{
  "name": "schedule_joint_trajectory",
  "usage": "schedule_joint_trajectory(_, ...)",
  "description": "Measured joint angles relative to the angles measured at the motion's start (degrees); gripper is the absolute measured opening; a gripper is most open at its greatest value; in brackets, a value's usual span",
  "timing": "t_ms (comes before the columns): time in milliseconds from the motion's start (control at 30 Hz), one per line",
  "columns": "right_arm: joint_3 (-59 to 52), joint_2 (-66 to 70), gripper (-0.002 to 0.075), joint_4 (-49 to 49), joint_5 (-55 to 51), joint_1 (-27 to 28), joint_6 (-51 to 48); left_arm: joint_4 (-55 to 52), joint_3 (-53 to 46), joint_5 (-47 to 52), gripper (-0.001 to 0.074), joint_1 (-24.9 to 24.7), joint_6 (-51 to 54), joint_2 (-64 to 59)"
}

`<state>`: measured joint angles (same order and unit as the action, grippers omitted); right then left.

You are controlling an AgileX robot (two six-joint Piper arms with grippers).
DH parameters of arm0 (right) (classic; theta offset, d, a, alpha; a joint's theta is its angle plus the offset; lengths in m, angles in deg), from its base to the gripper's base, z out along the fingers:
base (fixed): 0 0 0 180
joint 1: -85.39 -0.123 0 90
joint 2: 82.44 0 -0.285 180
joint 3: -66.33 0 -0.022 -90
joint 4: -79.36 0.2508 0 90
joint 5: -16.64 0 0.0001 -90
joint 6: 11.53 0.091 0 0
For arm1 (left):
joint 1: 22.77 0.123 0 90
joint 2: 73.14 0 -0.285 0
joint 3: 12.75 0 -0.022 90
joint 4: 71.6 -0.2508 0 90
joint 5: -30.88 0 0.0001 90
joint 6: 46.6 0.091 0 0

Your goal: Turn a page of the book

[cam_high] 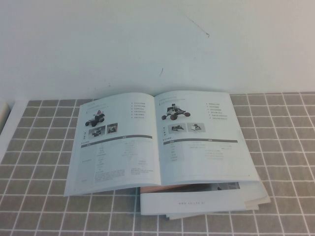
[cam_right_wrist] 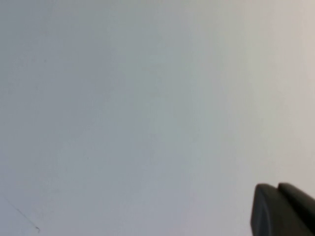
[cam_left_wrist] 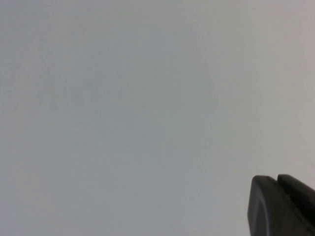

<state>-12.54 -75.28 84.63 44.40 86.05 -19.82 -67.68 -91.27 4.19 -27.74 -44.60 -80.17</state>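
Neither arm reached over the table in the high view. The left gripper (cam_left_wrist: 281, 206) showed only as a dark corner in its own wrist view, facing a blank pale wall; I could not tell how its fingers stood, and it held nothing that I could see. The right gripper (cam_right_wrist: 283, 209) was the same: a dark corner against the wall, a thin scratch (cam_right_wrist: 22, 216) on the paint, its grip impossible to judge.

The book (cam_high: 160, 140) lay open and flat on the grey checked cloth (cam_high: 285, 147), near the wall's foot. Its right-hand page (cam_high: 202, 140) carried a black wheeled robot above two small photos. White booklets (cam_high: 206, 201) lay under the book, jutting out at its near right edge, a peach and dark picture on the top one's cover.
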Motion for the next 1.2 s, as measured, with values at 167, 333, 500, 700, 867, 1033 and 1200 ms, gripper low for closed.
schedule_joint_trajectory(167, 5.8, 0.0, -0.0002, 0.0, -11.1, 0.0, -0.7, 0.0, 4.7, 9.9, -0.0004, 0.0, 0.0, 0.0)
schedule_joint_trajectory(333, 14.1, 0.8, -0.0002, 0.0, -21.4, 0.0, -2.7, 0.0, 14.1, 21.4, -0.0004, 0.0, 0.0, -0.8)
schedule_joint_trajectory(500, 22.4, 8.0, -0.0002, 0.1, -29.1, 0.0, -3.0, 0.0, 22.0, 31.0, -0.0004, 0.0, 0.0, -9.3)
schedule_joint_trajectory(700, 34.1, 20.5, -0.0002, 2.2, -45.0, 0.0, -3.2, 0.6, 30.6, 42.7, -0.0004, 0.0, -0.6, -23.6)
schedule_joint_trajectory(867, 41.7, 32.0, -0.0002, 6.0, -55.9, 0.0, -8.0, 2.4, 32.5, 37.8, -0.0004, 0.0, -1.2, -36.9)
schedule_joint_trajectory(1033, 43.6, 42.6, -0.0002, 17.5, -56.7, 0.0, -18.4, 4.5, 36.1, 39.2, -0.0004, 0.0, -2.0, -47.4)
schedule_joint_trajectory(1200, 43.6, 53.9, -0.0002, 35.4, -59.0, 0.0, -36.1, 5.4, 42.0, 43.7, -0.0004, 0.0, -2.0, -59.5)
